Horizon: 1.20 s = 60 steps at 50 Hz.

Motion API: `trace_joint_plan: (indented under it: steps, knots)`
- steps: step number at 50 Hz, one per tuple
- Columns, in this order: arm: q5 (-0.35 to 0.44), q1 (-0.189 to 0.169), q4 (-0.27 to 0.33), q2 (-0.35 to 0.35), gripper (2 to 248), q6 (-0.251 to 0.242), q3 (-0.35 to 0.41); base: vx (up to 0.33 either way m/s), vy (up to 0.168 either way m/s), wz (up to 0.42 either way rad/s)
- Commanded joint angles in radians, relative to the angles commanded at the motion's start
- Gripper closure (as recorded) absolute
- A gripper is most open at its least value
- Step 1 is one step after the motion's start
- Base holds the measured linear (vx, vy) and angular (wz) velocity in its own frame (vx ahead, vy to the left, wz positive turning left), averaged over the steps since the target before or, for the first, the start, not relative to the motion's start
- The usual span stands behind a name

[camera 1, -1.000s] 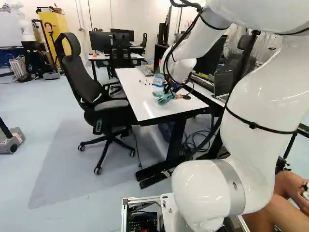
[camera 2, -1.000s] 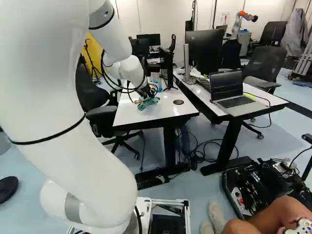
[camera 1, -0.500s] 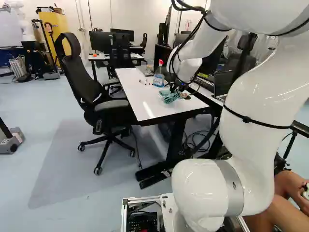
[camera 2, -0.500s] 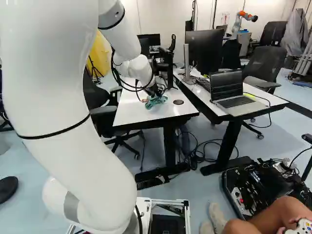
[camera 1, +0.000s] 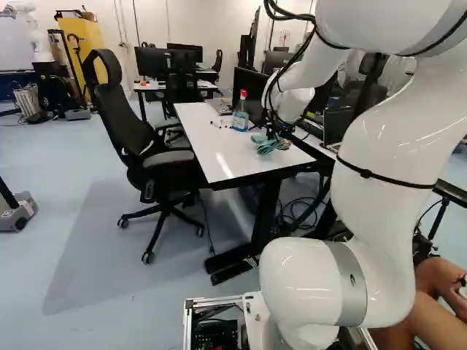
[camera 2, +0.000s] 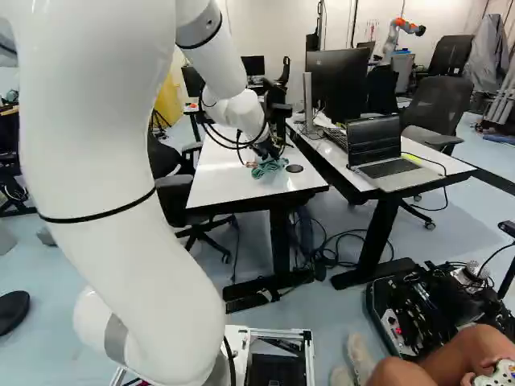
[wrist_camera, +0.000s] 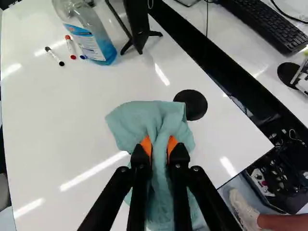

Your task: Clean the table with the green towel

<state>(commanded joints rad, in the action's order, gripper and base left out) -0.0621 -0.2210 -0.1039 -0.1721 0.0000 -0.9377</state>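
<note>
Teal towel point(wrist_camera: 139, 118), bunched on the glossy white table point(wrist_camera: 62, 125), grasped by the robot's black gripper point(camera 2: 269, 151). In the wrist view its two fingers pinch a fold of cloth between their orange pads point(wrist_camera: 146, 145); the rest spreads ahead of and beneath them. A round black disc point(wrist_camera: 195, 106) lies right by the towel's edge. Farther ahead stand a clear spray bottle point(wrist_camera: 91, 41) of blue liquid, markers point(wrist_camera: 54, 56) beside it, and a black stand point(wrist_camera: 137, 24).
</note>
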Motion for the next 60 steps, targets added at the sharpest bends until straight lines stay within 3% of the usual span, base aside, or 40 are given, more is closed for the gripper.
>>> trace_joint_plan:
  steps: [60]
  knots:
    - [0.0,-0.174,0.0,-0.06,195,0.0,-0.068,0.0,0.0,0.0]
